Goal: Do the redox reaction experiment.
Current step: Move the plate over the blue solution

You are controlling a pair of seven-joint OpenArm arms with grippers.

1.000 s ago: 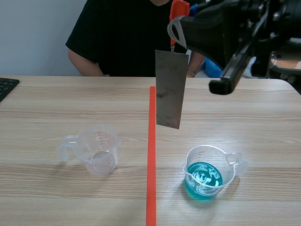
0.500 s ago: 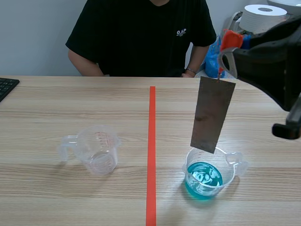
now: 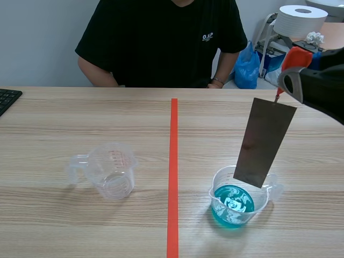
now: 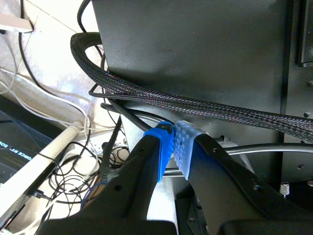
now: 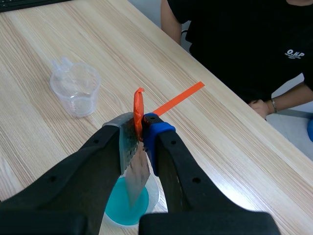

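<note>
A grey metal sheet [image 3: 264, 142] with an orange tab [image 3: 296, 56] hangs tilted from my right gripper [image 3: 293, 80], which is shut on its top end. Its lower corner sits just over the rim of a clear cup holding blue liquid [image 3: 233, 202]. In the right wrist view the sheet [image 5: 135, 172] hangs between the fingers, right gripper [image 5: 138, 134], above the blue cup [image 5: 128, 208]. An empty clear measuring cup [image 3: 109, 171] stands left of the tape line, also seen as empty cup [image 5: 75, 87]. My left gripper [image 4: 173, 147] is shut on nothing, off the table near cables.
A person in a black shirt [image 3: 158, 40] sits across the table, forearms near the far edge. A keyboard corner [image 3: 7, 98] lies at far left. An orange-red tape line [image 3: 173, 172] runs down the table's middle.
My right gripper has carried the metal sheet rightward and down, from above the tape line to over the blue cup. The cups have not moved.
</note>
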